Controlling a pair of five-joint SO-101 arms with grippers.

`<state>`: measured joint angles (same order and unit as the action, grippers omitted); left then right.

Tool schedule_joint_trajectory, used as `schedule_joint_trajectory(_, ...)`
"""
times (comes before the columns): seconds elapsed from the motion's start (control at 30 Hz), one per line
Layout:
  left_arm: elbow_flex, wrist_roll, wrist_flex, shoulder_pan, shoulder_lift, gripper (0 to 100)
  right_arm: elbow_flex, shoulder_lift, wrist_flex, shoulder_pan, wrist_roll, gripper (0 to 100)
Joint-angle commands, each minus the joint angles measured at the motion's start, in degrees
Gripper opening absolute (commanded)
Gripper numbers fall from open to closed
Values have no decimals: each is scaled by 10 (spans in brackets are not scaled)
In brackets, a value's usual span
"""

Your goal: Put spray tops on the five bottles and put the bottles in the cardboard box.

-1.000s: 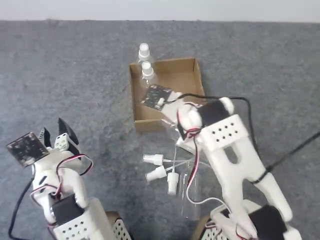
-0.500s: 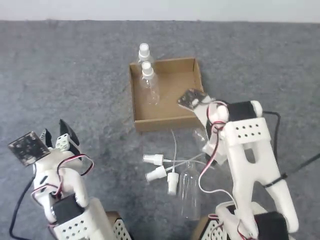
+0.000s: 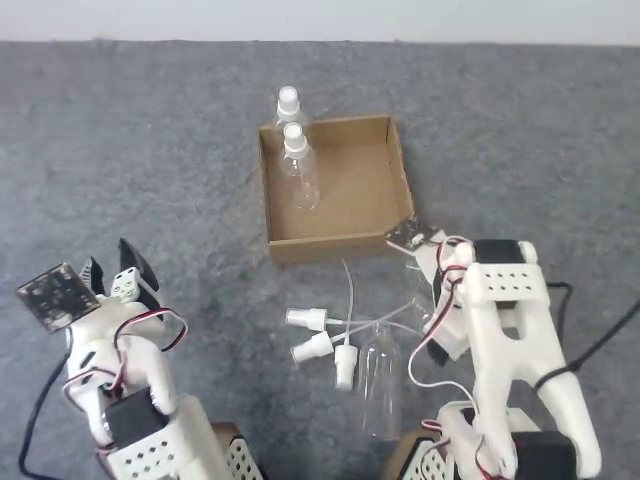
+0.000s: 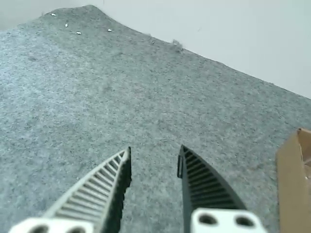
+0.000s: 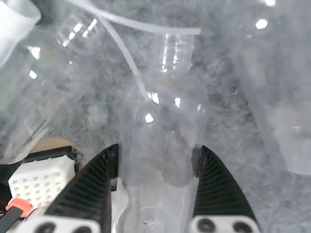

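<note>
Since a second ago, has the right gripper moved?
Yes. The right gripper drew back from over the cardboard box, clearing its near wall.

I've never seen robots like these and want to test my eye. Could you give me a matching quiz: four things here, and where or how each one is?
Things:
1. left gripper
2. three loose spray tops
3. cardboard box
4. right gripper

Places or states:
A. holds a bottle with a spray top
B. jaws open either side of a topless clear bottle
C. lying on the carpet just in front of the box
D. open over bare carpet

Pairs: 1-D, 2-C, 3-A, 4-B
</note>
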<state>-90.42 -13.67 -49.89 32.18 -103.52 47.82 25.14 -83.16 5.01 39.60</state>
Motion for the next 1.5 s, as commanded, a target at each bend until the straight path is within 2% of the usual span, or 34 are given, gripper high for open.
schedule_joint_trajectory(0.0, 7, 4, 19, 1, -9, 152, 12, 28, 24, -5, 6, 95)
schedule_joint_trajectory(0.17, 7, 4, 19, 1, -9, 152, 13, 28, 22, -5, 6, 230)
schedule_joint_trajectory(0.4, 7, 4, 19, 1, -9, 152, 13, 28, 25, 33, 2, 234)
schedule_joint_trajectory(0.57, 7, 4, 19, 1, -9, 152, 14, 24, 53, 32, 1, 232)
schedule_joint_trajectory(0.8, 7, 4, 19, 1, -9, 152, 11, -68, 110, 34, 1, 231)
schedule_joint_trajectory(0.9, 7, 4, 19, 1, -9, 152, 10, -95, 116, 33, 2, 197)
schedule_joint_trajectory(1.13, 7, 4, 19, 1, -9, 152, 10, -51, 106, 32, 1, 32)
schedule_joint_trajectory(1.47, 7, 4, 19, 1, -9, 152, 10, 105, 25, 36, -45, 28)
